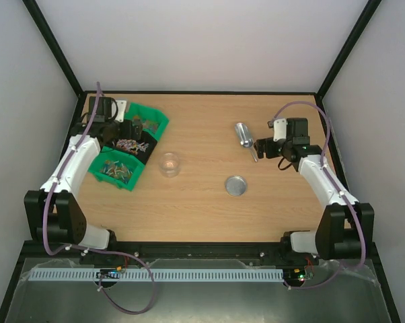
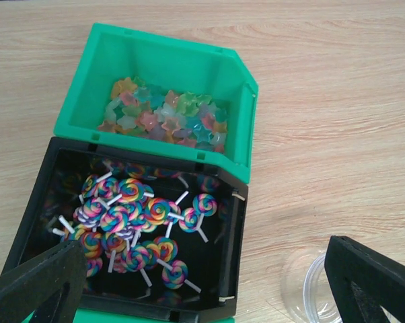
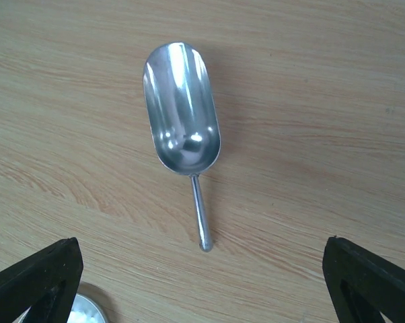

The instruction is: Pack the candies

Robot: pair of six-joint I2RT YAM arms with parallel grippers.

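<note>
The candies lie in three bins at the back left. Pastel star candies (image 2: 163, 118) fill a green bin (image 1: 151, 119). Rainbow swirl lollipops (image 2: 128, 219) sit in a black bin (image 1: 133, 145), and mixed sweets (image 1: 116, 169) fill a second green bin. My left gripper (image 2: 209, 289) hovers open above the black bin's near edge, holding nothing. A clear jar (image 1: 169, 163) stands right of the bins. The metal scoop (image 3: 181, 111) lies empty on the table, its handle (image 3: 200, 215) pointing toward my right gripper (image 3: 202, 289), which hangs open above it with the fingers wide of the handle.
A round silver lid (image 1: 236, 185) lies on the wood in front of the scoop, its edge showing in the right wrist view (image 3: 88, 313). The clear jar's rim (image 2: 310, 289) sits beside my left gripper's right finger. Black frame posts and pale walls enclose the table.
</note>
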